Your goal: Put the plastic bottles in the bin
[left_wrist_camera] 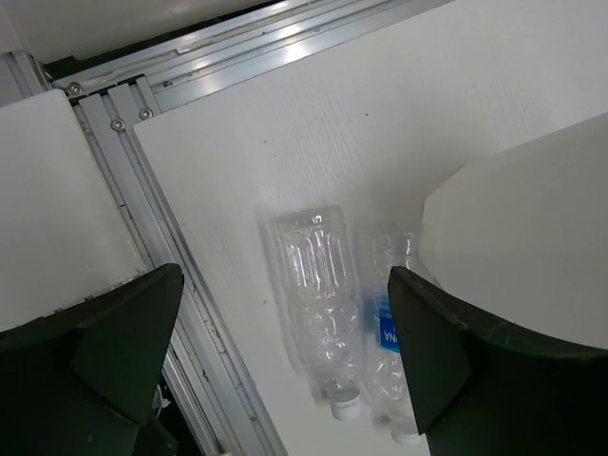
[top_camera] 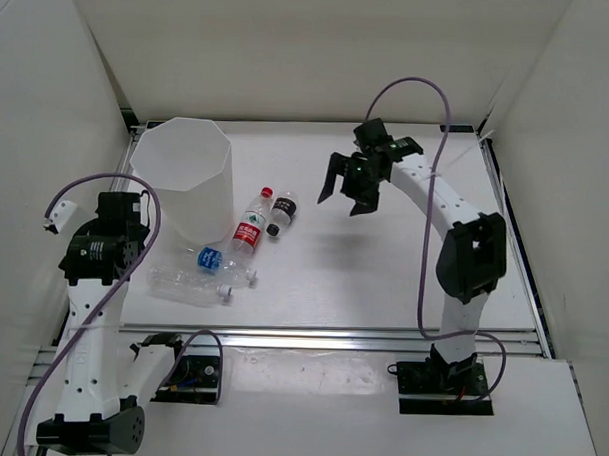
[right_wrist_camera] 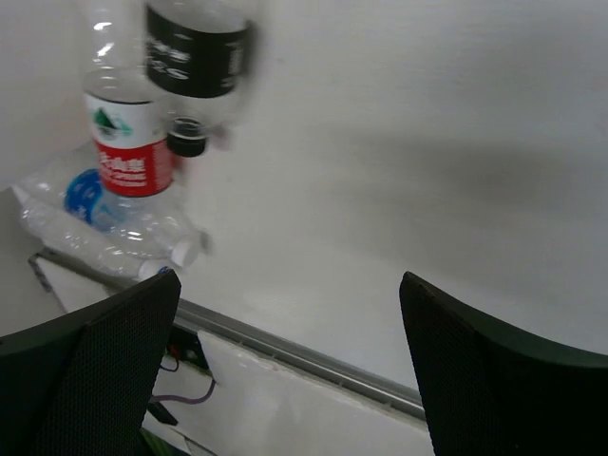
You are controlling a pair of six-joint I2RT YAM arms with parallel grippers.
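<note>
Now both pairs of fingers are spread wide and hold nothing. The right gripper (right_wrist_camera: pixel 290 280) hangs over the table (right_wrist_camera: pixel 427 142), facing the black-label bottle (right_wrist_camera: pixel 199 57), and the left gripper (left_wrist_camera: pixel 285 277) hovers to the left of the plain bottle (left_wrist_camera: pixel 318 294), likely to grasp it. All four bottles lie outside the bin (top_camera: pixel 200 199).

4 bottles (top_camera: pixel 234 248) right of bin (top_camera: pixel 186 179)

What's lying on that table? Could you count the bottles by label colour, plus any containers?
Red-label bottle: 1
Dark-label bottle: 1
Blue-label bottle: 1
Plain clear bottle: 1
White bin: 1
Total: 5
</note>
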